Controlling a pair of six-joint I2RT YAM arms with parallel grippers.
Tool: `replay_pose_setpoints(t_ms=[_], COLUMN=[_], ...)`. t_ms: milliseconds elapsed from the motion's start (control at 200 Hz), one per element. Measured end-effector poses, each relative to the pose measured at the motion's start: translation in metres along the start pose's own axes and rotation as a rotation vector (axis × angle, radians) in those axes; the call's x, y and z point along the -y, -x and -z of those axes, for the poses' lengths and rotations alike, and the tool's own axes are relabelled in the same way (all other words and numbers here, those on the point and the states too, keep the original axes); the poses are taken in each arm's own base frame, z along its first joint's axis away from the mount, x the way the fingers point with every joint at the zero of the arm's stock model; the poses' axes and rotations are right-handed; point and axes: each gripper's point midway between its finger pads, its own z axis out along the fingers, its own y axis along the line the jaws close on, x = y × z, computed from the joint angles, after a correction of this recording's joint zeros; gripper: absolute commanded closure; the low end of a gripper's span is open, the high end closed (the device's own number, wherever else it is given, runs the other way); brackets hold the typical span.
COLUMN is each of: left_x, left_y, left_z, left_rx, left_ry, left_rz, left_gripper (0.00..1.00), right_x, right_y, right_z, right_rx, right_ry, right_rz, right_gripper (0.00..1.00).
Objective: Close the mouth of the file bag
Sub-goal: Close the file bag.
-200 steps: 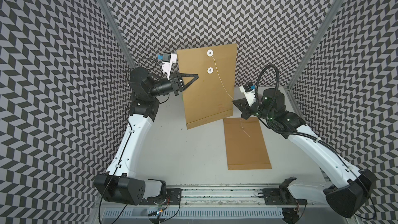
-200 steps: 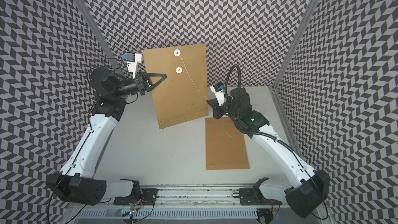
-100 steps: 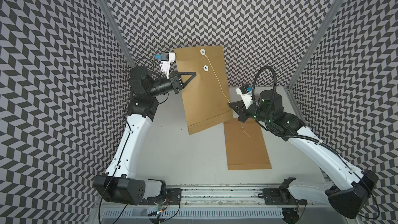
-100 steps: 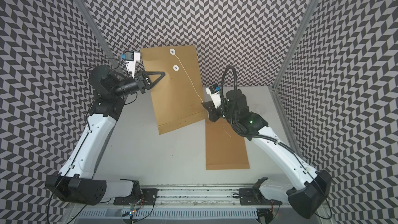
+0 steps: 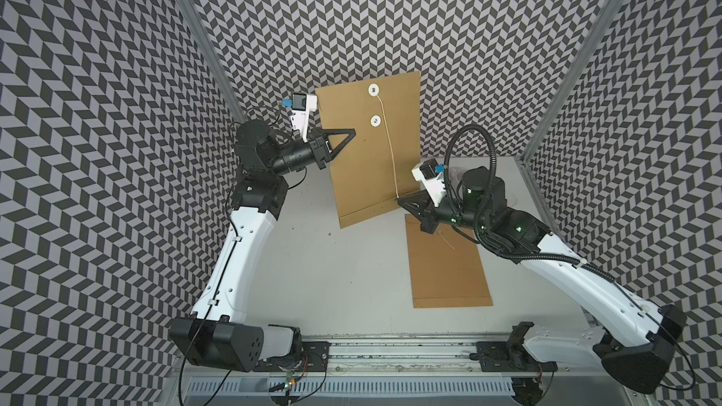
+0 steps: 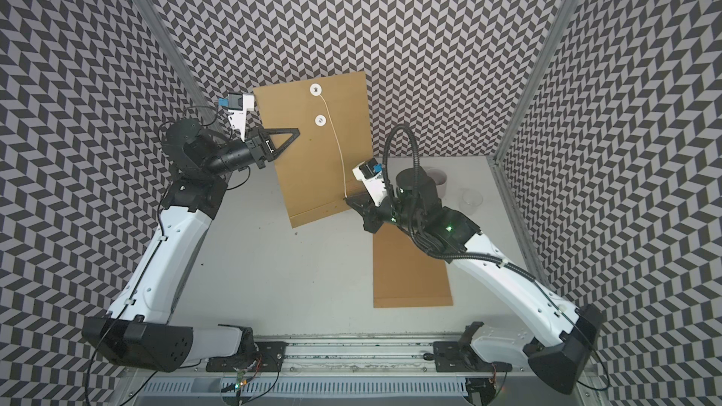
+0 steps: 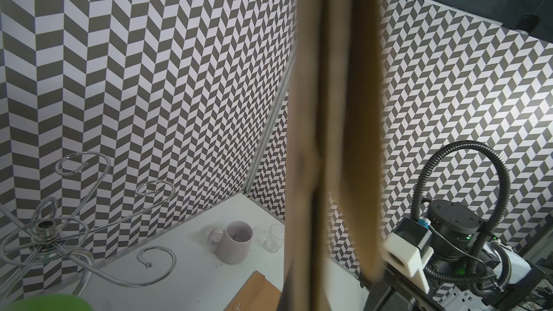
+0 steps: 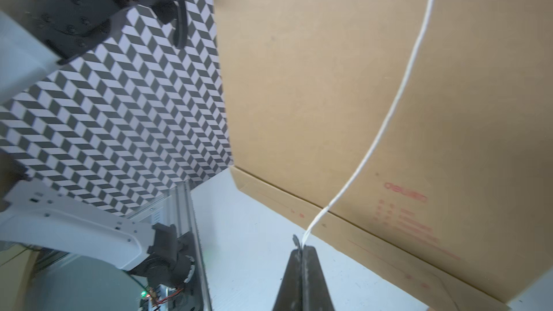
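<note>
Holding file bag upright over back of desk with left pincer clamped on its side edge; pinching free end of string with right pincer shut tight. Winding step in hand, judging by layout. Needs string looped round lower button next, without slack.

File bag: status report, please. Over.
Left gripper shut on file bag, held upright. Right gripper shut on string, not yet wound. Second bag lies flat below right gripper.
</note>
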Motion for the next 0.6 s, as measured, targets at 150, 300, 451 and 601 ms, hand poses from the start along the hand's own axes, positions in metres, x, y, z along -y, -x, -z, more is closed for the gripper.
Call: replay_pose_setpoints(t_ms=[150, 300, 451, 601], left_x=[-0.002, -0.003, -0.003, 0.0], left_y=[-0.004, -0.004, -0.004, -0.006], left_z=[-0.001, -0.001, -0.001, -0.003], left_rx=[-0.005, -0.004, -0.005, -0.008], left_ry=[0.003, 0.006, 0.006, -0.004], left_rz=[0.006, 0.001, -0.007, -0.007], left_gripper=[1.0, 1.0, 1.0, 1.0], right_x=[-0.036, -0.07, -0.077, -0.079], right_y=[0.001, 0.008, 0.014, 0.02], right_z=[-0.006, -0.012, -0.013, -0.019], right_rx=[0.005, 0.024, 0.036, 0.048], right_ry=[0.101, 0.197, 0.215, 0.233], right_rz=[0.003, 0.016, 0.022, 0.009], right_gripper=[1.0, 1.0, 1.0, 1.0])
